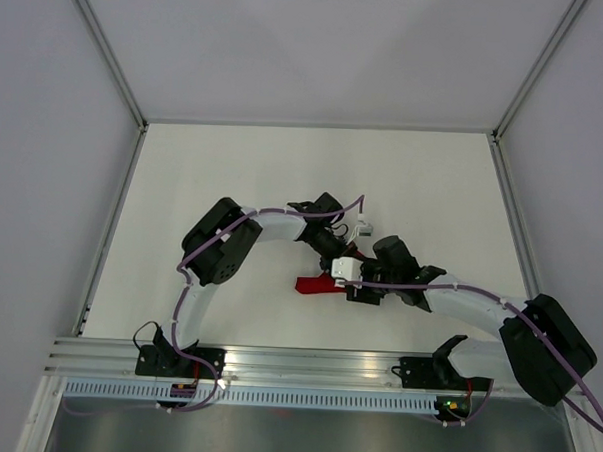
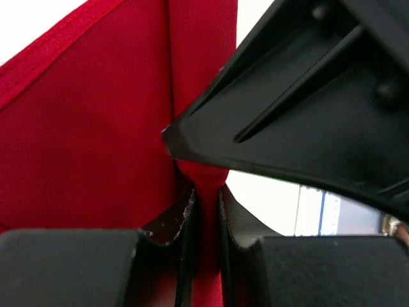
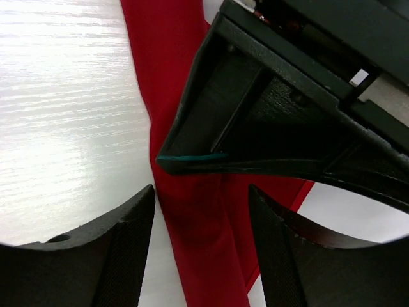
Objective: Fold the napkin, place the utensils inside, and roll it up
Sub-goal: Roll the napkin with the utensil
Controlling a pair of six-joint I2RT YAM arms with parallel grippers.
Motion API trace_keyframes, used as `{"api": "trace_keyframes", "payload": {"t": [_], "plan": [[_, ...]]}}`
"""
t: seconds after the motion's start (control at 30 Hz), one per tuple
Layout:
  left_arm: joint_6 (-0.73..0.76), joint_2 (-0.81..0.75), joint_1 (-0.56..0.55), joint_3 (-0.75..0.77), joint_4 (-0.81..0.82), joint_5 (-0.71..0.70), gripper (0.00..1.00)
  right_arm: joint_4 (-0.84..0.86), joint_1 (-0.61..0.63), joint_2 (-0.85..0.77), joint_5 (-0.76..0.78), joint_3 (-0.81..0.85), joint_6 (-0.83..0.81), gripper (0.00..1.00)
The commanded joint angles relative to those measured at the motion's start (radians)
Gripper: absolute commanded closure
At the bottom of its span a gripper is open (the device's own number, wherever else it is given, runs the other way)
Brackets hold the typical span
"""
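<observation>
From above, one napkin (image 1: pixel 314 285) lies on the white table (image 1: pixel 234 173), near the middle and towards its near edge. Only a small, bright red, bunched scrap of it shows, poking out to the left from under the two arms. The left tool (image 1: pixel 332 255) and the right tool (image 1: pixel 364 289) meet just over it. From this height I cannot tell how either one stands.

The left wrist camera shows the napkin (image 2: pixel 83 141) filling most of the picture. It is plain red cloth with a stitched hem running along its upper left edge. A narrow upright fold of it is pinched between the fingers of the left tool (image 2: pixel 206 198), which are clamped on the cloth. The black body of the right tool (image 2: pixel 307 115) crosses just above the fold.

In the right wrist view the napkin (image 3: pixel 172 77) is a long, smooth red strip with a slight sheen, running from top to bottom over the glossy pale table (image 3: pixel 64 96). The right tool (image 3: pixel 201 192) has its two fingers (image 3: pixel 128 249) well apart, with the strip passing between them. One finger of the left tool (image 3: pixel 268 121) reaches in from the upper right, its tip at the cloth.

That makes one napkin and two tools.
</observation>
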Motion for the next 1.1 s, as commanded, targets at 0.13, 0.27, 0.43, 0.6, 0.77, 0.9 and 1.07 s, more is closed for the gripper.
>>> {"api": "trace_keyframes", "payload": {"t": [0.13,0.27,0.43,0.6,0.77,0.9,1.07], "plan": [[-0.027,0.073,0.006,-0.010,-0.097,-0.110,0.87,0.052,0.014,0.049,0.044,-0.005,0.007,0.41],[-0.040,0.054,0.008,-0.020,-0.085,-0.108,0.73,0.014,0.014,0.065,0.036,-0.011,-0.004,0.58],[-0.070,-0.009,0.011,-0.037,-0.027,-0.120,0.62,-0.026,0.014,0.077,0.020,-0.011,-0.011,0.74],[-0.130,-0.078,0.032,-0.072,0.051,-0.143,0.57,-0.095,0.014,0.074,-0.011,0.008,-0.011,0.79],[-0.187,-0.184,0.061,-0.140,0.151,-0.197,0.56,-0.154,0.010,0.094,-0.048,0.032,-0.019,0.85],[-0.218,-0.279,0.081,-0.207,0.234,-0.278,0.56,-0.244,-0.025,0.166,-0.121,0.089,-0.054,0.87],[-0.302,-0.498,0.087,-0.425,0.538,-0.514,0.54,-0.402,-0.091,0.292,-0.253,0.205,-0.119,0.88]]}}
